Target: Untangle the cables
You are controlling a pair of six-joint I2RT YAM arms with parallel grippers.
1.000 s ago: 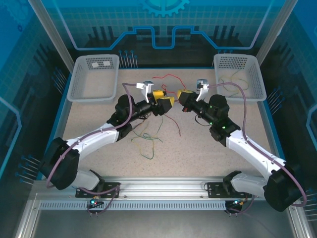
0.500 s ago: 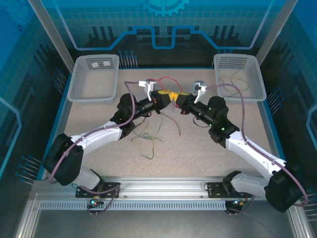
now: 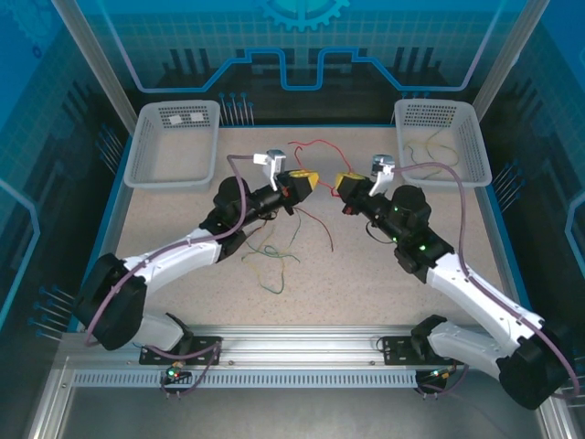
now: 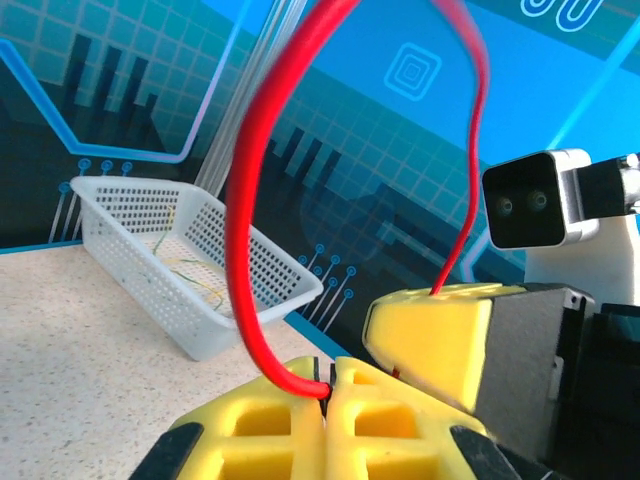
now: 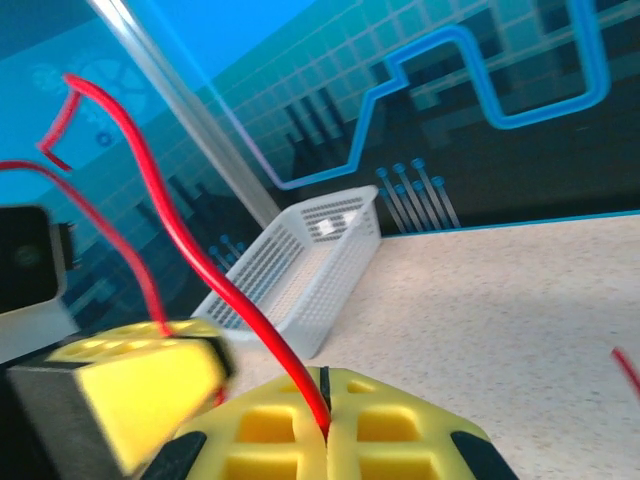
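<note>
Speckled beige tabletop [image 3: 366,283] inside a blue-panelled booth. Up above the middle of it: thin red wire [image 4: 240,255], lifted clear of the surface and its loose ends arching up and toward the back wall. Long axis basically side to side, pinched partway along in each arm, both ends free above the grippers. Left gripper [image 3: 308,177] clamped tight on the left part, yellow foam pads [image 4: 275,425] pressed together with the wire poking out of the seam, clear as day from the left wrist view. Right gripper [image 3: 345,182] same deal further along, pads closed flat on it. Only a small gap between the two sets of pads, hence the slack between them.

So, guessing here: next move probably a pull apart along that same line, left arm heading left, right arm heading right, to straighten the wire between them. Neither arm nearer to it, one grip apiece.

Further out: loose scribble of thin green, yellow and red wires [image 3: 272,256] lying flat on the table, toward the bases, on the near side of the left gripper, so left arm closer for that lot. Red one hooked into it or free? Can't tell. Few more thin wires sitting in the right-hand white mesh basket [image 3: 477,151] at the far corner; left-hand white mesh basket [image 3: 174,160] opposite.
</note>
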